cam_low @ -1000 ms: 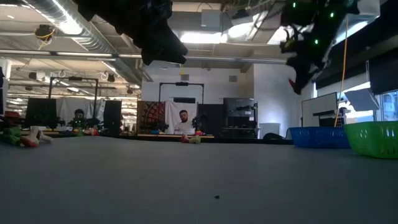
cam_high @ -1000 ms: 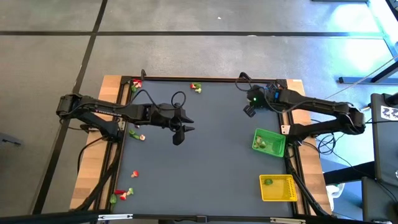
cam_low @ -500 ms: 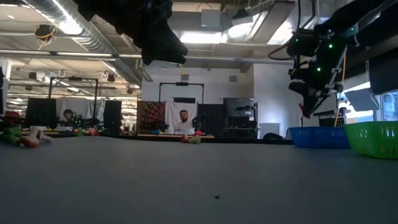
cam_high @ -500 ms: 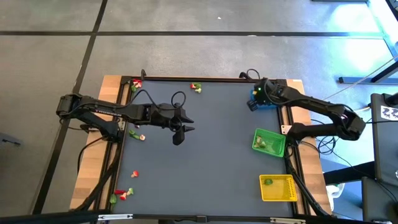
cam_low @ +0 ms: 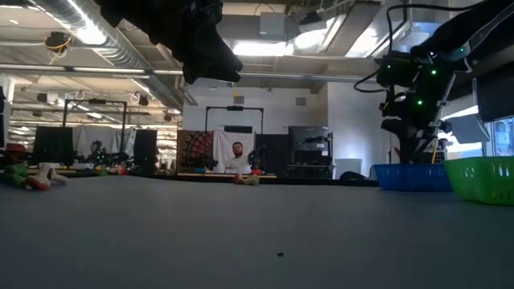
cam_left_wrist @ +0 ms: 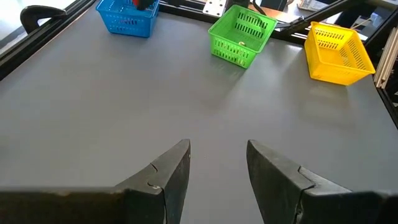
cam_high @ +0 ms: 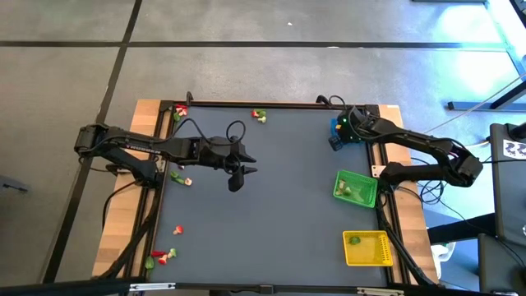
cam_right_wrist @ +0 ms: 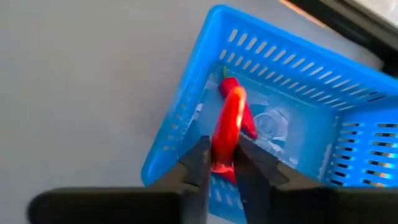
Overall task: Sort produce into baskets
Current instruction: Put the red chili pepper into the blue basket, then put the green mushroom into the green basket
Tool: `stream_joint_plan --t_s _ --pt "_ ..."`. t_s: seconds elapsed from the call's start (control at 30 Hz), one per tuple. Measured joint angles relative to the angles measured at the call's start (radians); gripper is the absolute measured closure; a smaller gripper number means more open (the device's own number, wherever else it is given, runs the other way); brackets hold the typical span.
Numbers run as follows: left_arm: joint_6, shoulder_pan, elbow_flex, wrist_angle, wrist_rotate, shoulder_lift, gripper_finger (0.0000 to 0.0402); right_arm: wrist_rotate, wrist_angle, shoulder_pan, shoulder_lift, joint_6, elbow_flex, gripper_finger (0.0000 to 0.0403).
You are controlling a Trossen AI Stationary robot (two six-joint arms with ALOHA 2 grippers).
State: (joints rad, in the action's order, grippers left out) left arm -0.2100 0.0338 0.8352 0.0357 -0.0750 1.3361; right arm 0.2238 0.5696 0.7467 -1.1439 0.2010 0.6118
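My right gripper (cam_right_wrist: 221,167) is shut on a red pepper-shaped produce piece (cam_right_wrist: 229,121) and stands over the blue basket (cam_right_wrist: 273,124) at the table's far right corner (cam_high: 348,131). In the low view it reaches down to the basket's rim (cam_low: 411,152). My left gripper (cam_left_wrist: 216,163) is open and empty, hovering above the table's middle left (cam_high: 235,171). The green basket (cam_high: 355,187) and the yellow basket (cam_high: 367,248) stand along the right edge, each with green produce inside. Loose produce lies by the left edge (cam_high: 181,178) and the far edge (cam_high: 260,116). My right gripper pinches the red piece by its near end (cam_right_wrist: 221,155) between its two fingers. The fingers come from above, slanting down into the blue basket. The piece sticks out ahead of the fingertips, inside the basket's walls; whether it touches the floor, I cannot tell.
More produce lies at the far left corner (cam_high: 177,111) and near the left front corner (cam_high: 164,255). A raised dark frame (cam_high: 246,104) runs round the grey mat. The mat's middle (cam_high: 279,205) is bare. A person (cam_low: 237,154) sits in the room behind.
My right gripper has gone down and a little toward the table's right edge with the red piece, from well above the blue basket to its rim. The red piece is now inside the basket's walls.
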Motion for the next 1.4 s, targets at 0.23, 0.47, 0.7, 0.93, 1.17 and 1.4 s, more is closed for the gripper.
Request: stream_joint_plan --t_s 0.23,0.47,0.7,0.93,1.17,1.4 --pt "0.000 0.000 0.000 0.000 0.000 0.000 0.0247 0.001 -0.020 0.000 0.000 0.000 0.015 0.0261" --pt "0.000 0.000 0.000 -0.003 0.000 0.000 0.0247 -0.155 -0.096 -0.041 0.008 0.005 0.097 0.0249" --pt "0.003 0.000 0.000 -0.004 -0.036 0.000 0.0247 -0.248 -0.377 -0.225 -0.002 0.010 0.096 0.0249" --pt "0.002 0.023 0.000 -0.004 -0.099 0.000 0.0247 -0.234 -0.583 -0.369 -0.069 0.011 0.095 0.0248" --pt "-0.017 0.080 0.000 0.008 -0.100 0.004 0.0247 -0.215 -0.625 -0.447 -0.170 0.012 0.093 0.0248" --pt "-0.003 0.140 -0.001 0.012 -0.080 0.059 0.0241 -0.215 -0.664 -0.493 -0.258 0.041 0.093 0.0248"
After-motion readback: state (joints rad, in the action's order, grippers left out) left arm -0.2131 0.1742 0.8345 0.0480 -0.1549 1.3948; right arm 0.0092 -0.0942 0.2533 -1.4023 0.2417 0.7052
